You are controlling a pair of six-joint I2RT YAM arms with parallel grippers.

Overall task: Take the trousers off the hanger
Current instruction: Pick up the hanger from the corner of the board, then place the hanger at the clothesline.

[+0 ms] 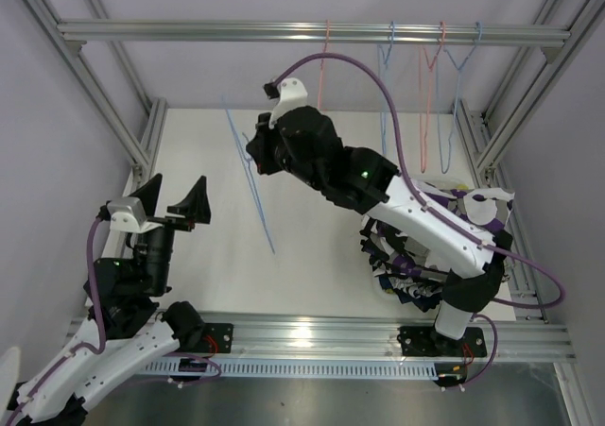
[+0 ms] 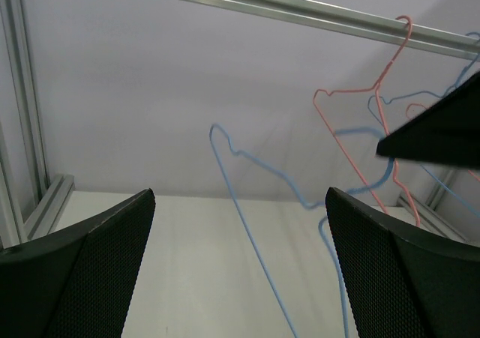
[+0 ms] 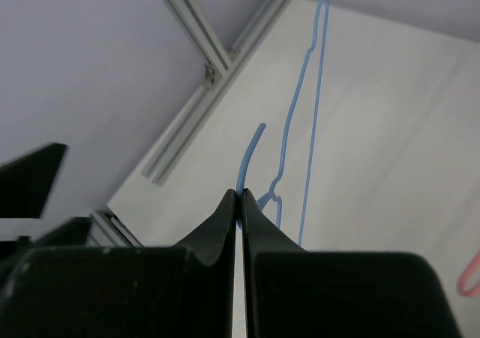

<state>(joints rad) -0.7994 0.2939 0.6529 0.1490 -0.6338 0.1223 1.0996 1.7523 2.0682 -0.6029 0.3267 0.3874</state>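
My right gripper point(image 1: 253, 152) point(image 3: 241, 194) is shut on the hook end of a bare blue wire hanger point(image 1: 257, 204) point(image 3: 315, 91), which hangs slanted above the left middle of the table with no cloth on it. The hanger also shows in the left wrist view point(image 2: 251, 240). The trousers point(image 1: 402, 275) lie in a pile at the near right, patterned black, white and purple with dark blue, largely hidden under my right arm. My left gripper point(image 1: 175, 199) point(image 2: 240, 195) is open and empty, left of the hanger and apart from it.
Several bare hangers hang on the back rail point(image 1: 189, 32): a pink one point(image 1: 323, 67), a blue one point(image 1: 386, 76), another pink one point(image 1: 430, 76) and another blue one point(image 1: 463, 76). Aluminium frame posts stand on both sides of the white table.
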